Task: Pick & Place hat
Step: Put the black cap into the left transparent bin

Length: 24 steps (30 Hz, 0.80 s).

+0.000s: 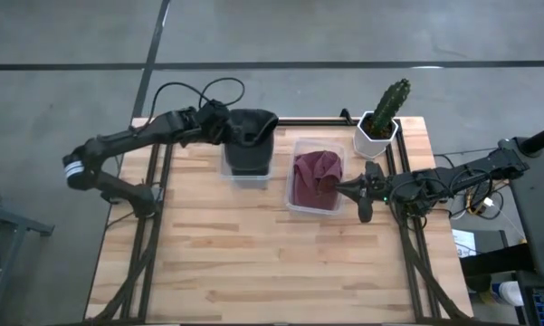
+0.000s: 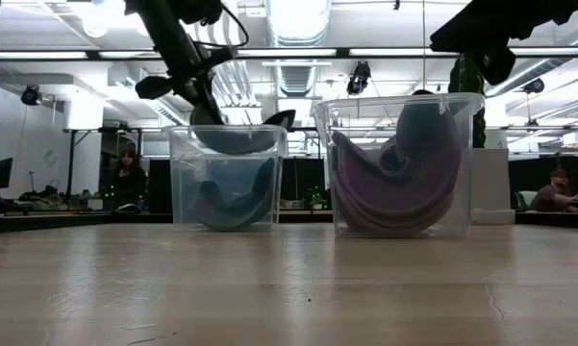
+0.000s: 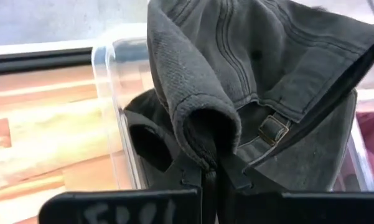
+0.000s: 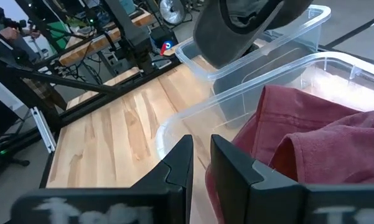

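**Two bins, two hats, one cap pinched above its bin**

Two clear bins sit side by side on the wooden table [image 1: 253, 263], toward its 12 o'clock edge, so each arm has one within reach. The left bin [image 1: 247, 172] already holds a dark hat low inside, seen in the low view. Above it the left gripper [image 3: 215, 168], pressed together, pinches a fold of the grey cap [image 3: 261, 68]; the cap hangs over the bin's rim, placed, I judge, for lowering in or lifting clear.

At 3 o'clock from that bin, the right bin [image 1: 315, 177] cradles a maroon hat [image 1: 317, 172], bunched against its walls. The right gripper [image 1: 369, 192] waits just beside that bin's 3 o'clock wall, fingers nearly together and holding nothing.

A potted cactus [image 1: 385, 113] stands at the table's 1 o'clock corner, clear of the work.
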### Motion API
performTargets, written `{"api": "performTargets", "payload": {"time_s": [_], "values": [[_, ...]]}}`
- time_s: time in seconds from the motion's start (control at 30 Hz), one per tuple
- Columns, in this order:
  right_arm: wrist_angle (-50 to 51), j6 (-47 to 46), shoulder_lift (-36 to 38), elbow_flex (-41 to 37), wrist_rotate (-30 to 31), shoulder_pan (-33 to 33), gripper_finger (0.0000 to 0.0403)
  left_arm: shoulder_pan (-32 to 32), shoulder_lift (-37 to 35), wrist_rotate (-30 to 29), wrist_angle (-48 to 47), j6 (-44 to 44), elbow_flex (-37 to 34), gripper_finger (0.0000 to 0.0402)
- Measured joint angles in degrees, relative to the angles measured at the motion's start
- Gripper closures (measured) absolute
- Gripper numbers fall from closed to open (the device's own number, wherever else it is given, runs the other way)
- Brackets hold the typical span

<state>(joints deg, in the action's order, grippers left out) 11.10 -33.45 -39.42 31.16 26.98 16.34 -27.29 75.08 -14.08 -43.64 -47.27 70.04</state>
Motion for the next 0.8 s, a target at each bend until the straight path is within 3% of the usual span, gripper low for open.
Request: {"api": "performTargets", "payload": {"time_s": [0.2,0.57,0.8], "values": [[1.1,0.0,0.02,0.0,0.04,-0.04,0.0351,-0.03,2.88,3.03,-0.48,-0.19,0.0,0.0391],[1.1,-0.02,0.02,0.0,0.04,-0.11,0.0351,-0.39,8.67,3.3,-0.42,-0.86,0.0,0.0391],[1.1,0.0,0.02,0.0,0.04,-0.11,0.0351,-0.35,10.12,5.76,-0.46,-2.49,0.0,0.0347]]}}
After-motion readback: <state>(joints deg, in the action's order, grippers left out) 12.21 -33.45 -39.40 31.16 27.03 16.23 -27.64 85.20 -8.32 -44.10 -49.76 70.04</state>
